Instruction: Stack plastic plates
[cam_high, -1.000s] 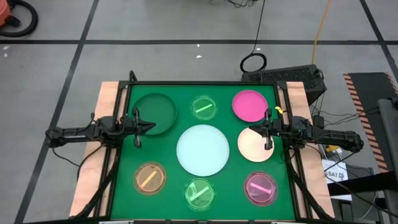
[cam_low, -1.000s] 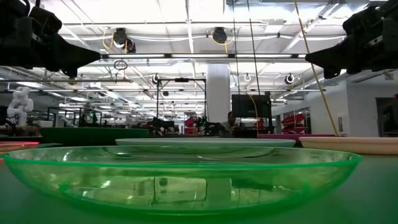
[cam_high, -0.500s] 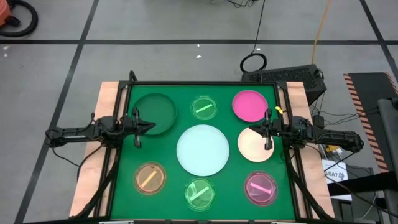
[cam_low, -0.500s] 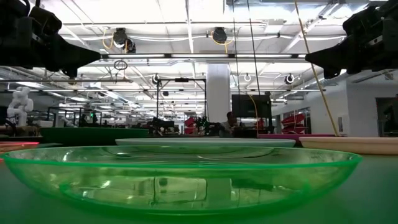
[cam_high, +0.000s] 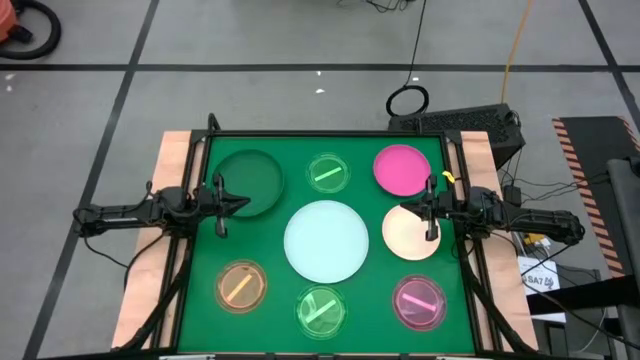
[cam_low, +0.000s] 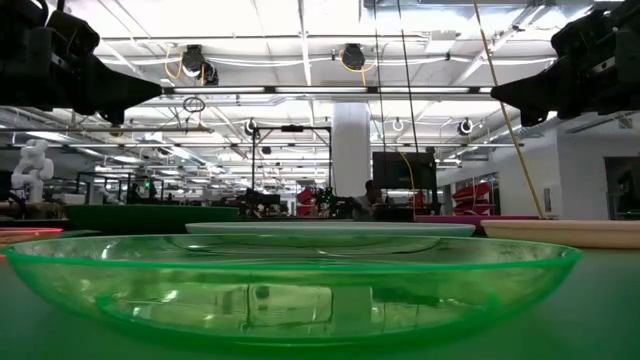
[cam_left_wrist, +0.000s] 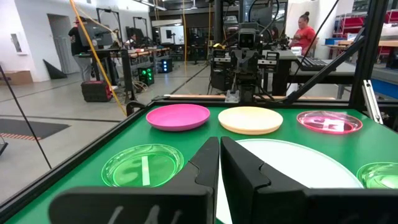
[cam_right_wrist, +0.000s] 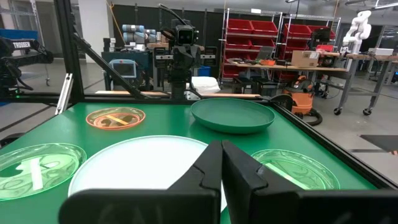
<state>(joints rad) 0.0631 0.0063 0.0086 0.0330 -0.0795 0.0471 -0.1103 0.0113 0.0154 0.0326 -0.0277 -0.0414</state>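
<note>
Plates lie spread flat on the green table. A large pale mint-white plate (cam_high: 326, 241) sits in the middle. A dark green plate (cam_high: 248, 183) is far left, a bright pink one (cam_high: 403, 169) far right, a cream one (cam_high: 412, 233) at the right. Smaller ones: translucent green (cam_high: 328, 173) far, another green (cam_high: 321, 309) near, orange (cam_high: 241, 286) near left, striped pink (cam_high: 419, 302) near right. My left gripper (cam_high: 245, 201) hovers shut over the dark green plate's near edge. My right gripper (cam_high: 403, 209) hovers shut above the cream plate's far left edge.
A raised black frame (cam_high: 330, 134) borders the green table, with wooden strips (cam_high: 168, 175) on both sides. The near green plate (cam_low: 290, 285) fills the low view's foreground. People (cam_left_wrist: 304, 32) stand in the room beyond the table.
</note>
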